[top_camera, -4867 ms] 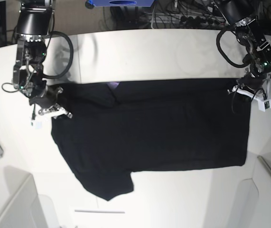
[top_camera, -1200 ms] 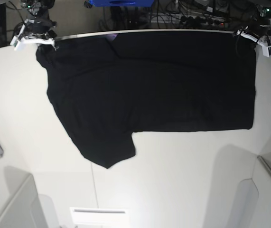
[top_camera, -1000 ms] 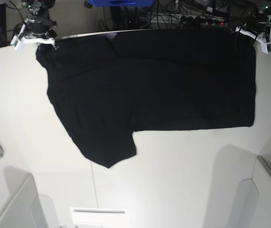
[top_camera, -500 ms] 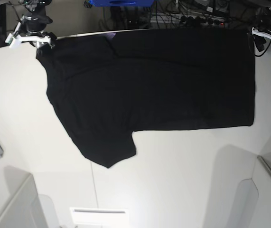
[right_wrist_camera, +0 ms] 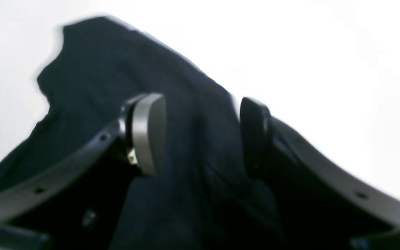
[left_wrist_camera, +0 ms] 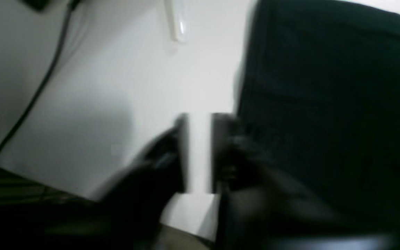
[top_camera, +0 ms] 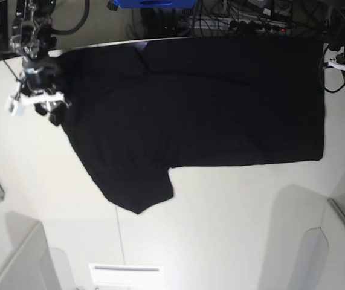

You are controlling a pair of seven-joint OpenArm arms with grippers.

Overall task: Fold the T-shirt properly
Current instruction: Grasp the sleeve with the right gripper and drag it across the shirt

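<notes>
The black T-shirt (top_camera: pixel 220 115) lies across the far part of the white worktop (top_camera: pixel 220 235), a pointed section jutting towards the near side; its broad spread probably keeps both ends reachable for folding. Over one end, the right end effector (right_wrist_camera: pixel 203 107) is spread wide, cloth visible between its fingers, perhaps ready to regrip or just letting go. By the opposite edge, the left end effector (left_wrist_camera: pixel 200 119) is blurred, its fingers narrowly parted with nothing between them. No brand or lettering is readable.
</notes>
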